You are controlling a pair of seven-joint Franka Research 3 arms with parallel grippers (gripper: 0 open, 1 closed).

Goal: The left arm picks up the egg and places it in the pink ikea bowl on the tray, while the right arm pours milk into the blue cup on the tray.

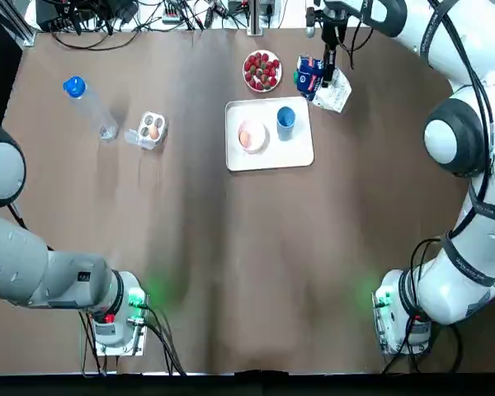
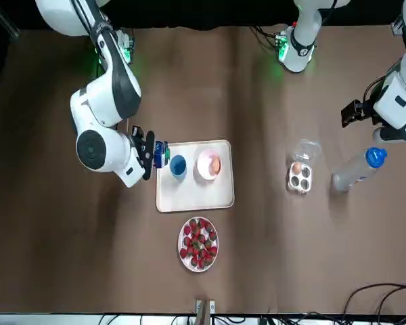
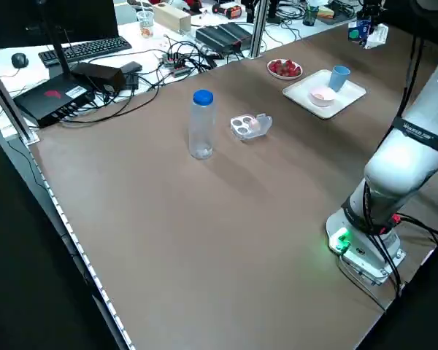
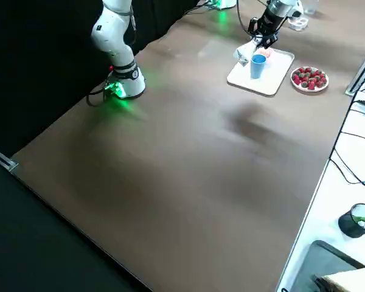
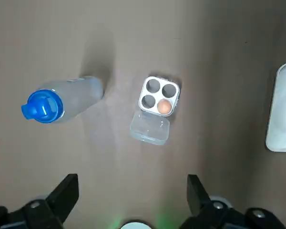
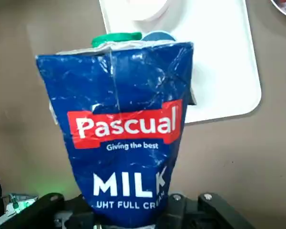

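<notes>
A brown egg (image 5: 165,107) lies in a small clear egg carton (image 1: 151,129) at the table's left. My left gripper (image 5: 132,180) hangs open high above it, holding nothing. On the white tray (image 1: 297,153) stand the pink bowl (image 1: 252,136), which shows an orange-pink patch inside, and the blue cup (image 1: 285,118). My right gripper (image 1: 326,73) is shut on the blue milk carton (image 6: 121,133), held off the table just beyond the tray's far right corner. The carton's green cap (image 6: 117,38) points toward the cup.
A clear water bottle (image 1: 89,106) with a blue cap stands left of the egg carton. A plate of strawberries (image 1: 262,71) sits just behind the tray. Cables and equipment line the far edge. Bare brown table stretches from the tray to the arm bases.
</notes>
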